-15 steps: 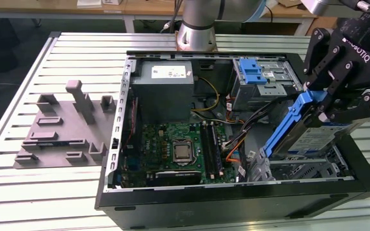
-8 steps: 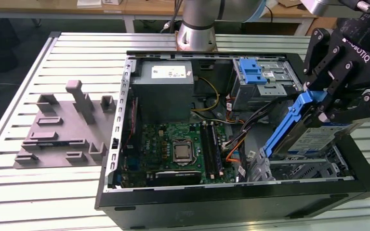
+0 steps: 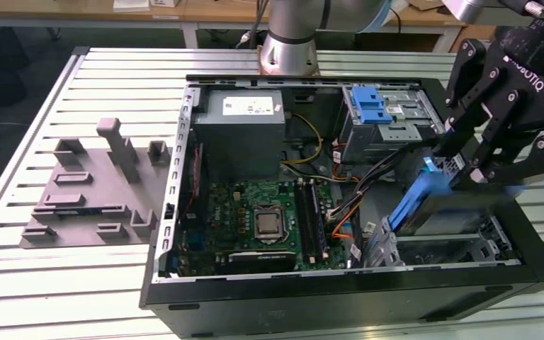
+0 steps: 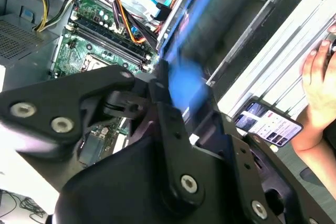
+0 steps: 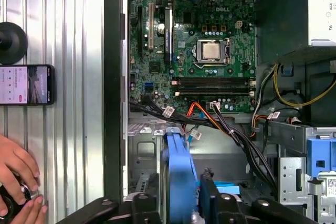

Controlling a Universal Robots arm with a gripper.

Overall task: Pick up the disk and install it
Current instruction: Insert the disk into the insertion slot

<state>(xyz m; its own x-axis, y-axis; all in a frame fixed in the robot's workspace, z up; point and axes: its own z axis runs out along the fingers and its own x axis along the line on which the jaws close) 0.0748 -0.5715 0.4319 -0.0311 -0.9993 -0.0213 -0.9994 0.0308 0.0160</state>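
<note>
The disk, a flat drive in a blue plastic carrier, is tilted at the exterior view's right, let go by the black claw. We are fearing it snagging the loose black-and-orange cables beside it.

disk blurred in second wrist view, hand cut off at edge

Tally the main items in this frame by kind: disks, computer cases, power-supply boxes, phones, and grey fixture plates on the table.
disk: 1, tilted, let go by the gripper over the case
computer case: 1, lying open
power-supply box: 1
phone: 1, on the table outside the case
grey fixture plate: 1
Total: 5
</note>
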